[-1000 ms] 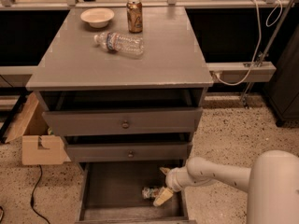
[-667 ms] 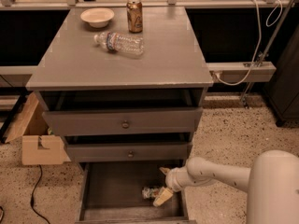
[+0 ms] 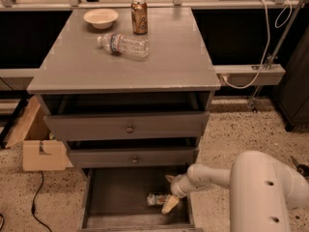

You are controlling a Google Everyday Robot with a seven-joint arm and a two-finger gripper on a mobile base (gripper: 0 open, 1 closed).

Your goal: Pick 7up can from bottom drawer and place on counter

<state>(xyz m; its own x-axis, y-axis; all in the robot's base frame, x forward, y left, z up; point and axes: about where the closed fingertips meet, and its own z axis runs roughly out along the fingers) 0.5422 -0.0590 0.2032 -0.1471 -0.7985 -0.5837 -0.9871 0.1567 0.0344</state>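
Note:
The 7up can (image 3: 155, 199) lies on its side on the dark floor of the open bottom drawer (image 3: 116, 197), near its right end. My gripper (image 3: 169, 193) reaches into the drawer from the right, just right of the can. Its fingers are open, one pale fingertip (image 3: 169, 206) at the can's front right and the other further back. The can's right end is at the mouth of the open fingers; I cannot tell if they touch it. The counter (image 3: 169, 57) is the grey cabinet top above.
On the counter stand a white bowl (image 3: 101, 18) and a brown-gold can (image 3: 139, 16), with a clear plastic bottle (image 3: 124, 45) lying on its side. The two knobbed drawers stand slightly open. A cardboard box (image 3: 41, 151) sits on the floor at the left.

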